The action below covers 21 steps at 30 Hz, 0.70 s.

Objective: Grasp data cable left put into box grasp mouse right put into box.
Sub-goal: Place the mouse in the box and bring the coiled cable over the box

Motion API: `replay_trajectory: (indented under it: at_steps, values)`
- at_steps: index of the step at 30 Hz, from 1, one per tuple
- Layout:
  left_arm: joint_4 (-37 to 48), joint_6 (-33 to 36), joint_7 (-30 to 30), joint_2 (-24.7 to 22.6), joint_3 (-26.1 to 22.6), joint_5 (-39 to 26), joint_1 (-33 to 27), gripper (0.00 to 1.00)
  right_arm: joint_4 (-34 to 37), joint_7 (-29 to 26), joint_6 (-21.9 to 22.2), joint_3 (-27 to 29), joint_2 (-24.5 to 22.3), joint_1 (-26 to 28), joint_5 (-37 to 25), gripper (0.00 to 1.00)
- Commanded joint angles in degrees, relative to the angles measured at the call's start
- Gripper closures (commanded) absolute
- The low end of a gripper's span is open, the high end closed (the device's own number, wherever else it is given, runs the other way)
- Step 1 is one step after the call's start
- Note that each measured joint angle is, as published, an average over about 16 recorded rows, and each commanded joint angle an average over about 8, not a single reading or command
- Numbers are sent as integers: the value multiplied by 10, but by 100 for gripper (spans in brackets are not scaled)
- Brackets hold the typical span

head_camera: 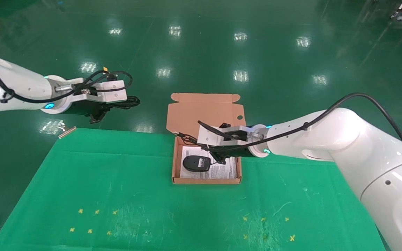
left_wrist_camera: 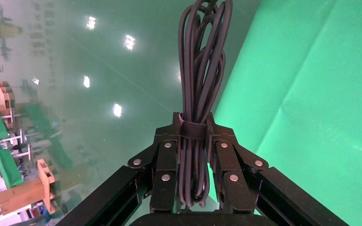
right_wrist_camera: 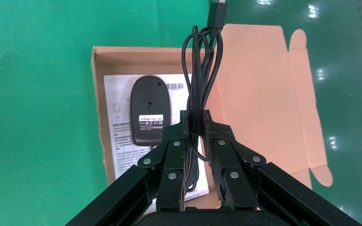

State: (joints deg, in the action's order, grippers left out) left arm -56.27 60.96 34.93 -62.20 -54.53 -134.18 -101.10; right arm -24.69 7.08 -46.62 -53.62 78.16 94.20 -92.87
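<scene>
Mouse [head_camera: 196,163] lies upside-down in box [head_camera: 177,155]. R end effector [head_camera: 218,156] is clamped on the mouse cord [right_wrist_camera: 199,80] above the box; cord should be lowered inside the walls before release. L end effector [left_wrist_camera: 194,123] is clamped on data cable [left_wrist_camera: 202,66], held off the table [head_camera: 117,195].

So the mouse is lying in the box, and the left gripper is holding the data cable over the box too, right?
Not quite: the left gripper holds the data cable off the table's far left edge, away from the box, as the head view shows. The mouse does lie in the box.
</scene>
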Motion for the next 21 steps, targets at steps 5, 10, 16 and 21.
replay_trajectory:
  at_steps: [5, 10, 16, 21]
  values:
    - [0, 0, 0, 0, 0, 0, 0, 100, -11, 1, 3, -4, -6, -2, 5, 0]
    - [-4, -1, -4, -1, 2, 11, 5, 100, -33, 0, 6, -5, -17, -2, 10, 0]
    - [-16, -8, -21, -7, 4, 41, 22, 100, -55, -5, 4, -2, -39, 3, 16, 0]
    - [-31, -33, -41, -20, 3, 66, 51, 100, -87, -15, -1, 4, -78, 9, 19, 0]
